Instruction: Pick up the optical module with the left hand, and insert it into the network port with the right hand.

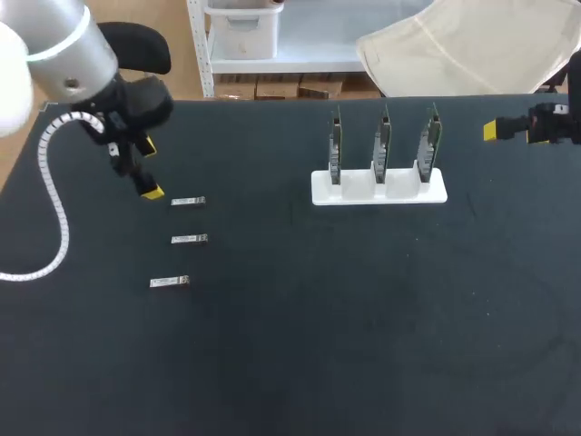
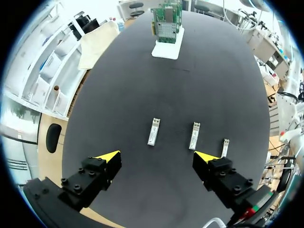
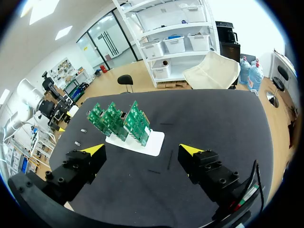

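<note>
A black table takes up nearly all of the head view. Its surface is matte and plain, and a couple of thin marks are seen on it ahead of the right claw, near the stand.

The left arm is held over the table's far left corner, with a white ribbed hose looped down from it onto the surface. Only the end of the right arm is seen, at the far right edge.

A white stand is set on the table well ahead of both claws. Three green boards are held upright in it, side by side.

The left claw is spread wide and nothing is gripped by it. It is held low over the surface, with its tips pointed at the modules.

The right claw is likewise spread wide and holds nothing. The stand is seen ahead of the gap between its fingers, well apart from them.

Three small silver modules lie flat on the table in a row, apart from one another. The first module is placed just ahead of the left claw's gap and is not touched. The second module lies ahead of one fingertip. The third module lies just outside that finger.
</note>
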